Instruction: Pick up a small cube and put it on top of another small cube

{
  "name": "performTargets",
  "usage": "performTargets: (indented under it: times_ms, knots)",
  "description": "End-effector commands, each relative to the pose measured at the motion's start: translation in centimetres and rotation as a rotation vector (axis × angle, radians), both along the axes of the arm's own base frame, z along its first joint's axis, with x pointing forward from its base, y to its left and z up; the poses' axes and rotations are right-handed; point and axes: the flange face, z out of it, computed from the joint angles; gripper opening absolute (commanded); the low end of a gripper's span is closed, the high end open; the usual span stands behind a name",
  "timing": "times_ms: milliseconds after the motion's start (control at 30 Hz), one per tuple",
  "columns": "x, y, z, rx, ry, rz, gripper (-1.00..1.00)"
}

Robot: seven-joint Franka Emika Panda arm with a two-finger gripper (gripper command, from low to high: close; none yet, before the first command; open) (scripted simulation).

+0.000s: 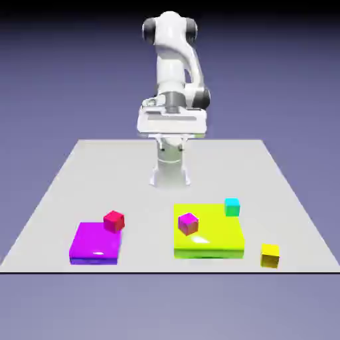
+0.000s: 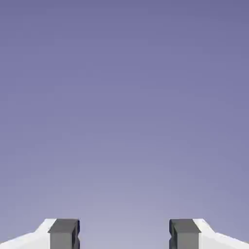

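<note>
Yellow cube sits alone on the counter at about 4 o'clock in the exterior view, just off the near right corner of the yellow-green block. Nothing holds it. In the hand view the tool shows its two tips apart with only backdrop between them, so it is open and empty; in the exterior view it is tucked up under the arm at 12 o'clock, well apart from every cube.

Going by size, the risks I see:

- The yellow-green block is the same hue family as the target. A descent that drifts toward 9 o'clock from the yellow cube would land on the block's edge instead.
- The magenta block at 8 o'clock lies under the red cube, which rests on its far right corner. A low carry could clip the block or knock the red cube.
- The pink cube on the yellow-green block resembles the red one; stacking there would be the wrong tower.
- The cyan cube near that block's far corner could be brushed on the reach out.
- Small top faces: an off-centre release would likely let the yellow cube slide off.
</note>
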Motion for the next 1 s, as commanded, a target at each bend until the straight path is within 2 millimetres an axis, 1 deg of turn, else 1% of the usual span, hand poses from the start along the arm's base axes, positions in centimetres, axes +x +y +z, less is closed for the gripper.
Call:
performTargets:
  times_ms: [0, 233, 500, 733, 967]
  knots:
    - [0.9, 0.5, -0.3, -0.04, 0.028, 0.044, 0.0]
    - [6.4, 4.9, -2.9, -0.28, 0.222, 0.382, 0.0]
    - [11.6, 10.5, -7.3, -0.467, 0.413, 0.817, 0.0]
    - [14.9, 15.6, -11.8, -0.549, 0.533, 1.231, 0.0]
    - [17.1, 20.4, -16.4, -0.553, 0.586, 1.66, 0.0]
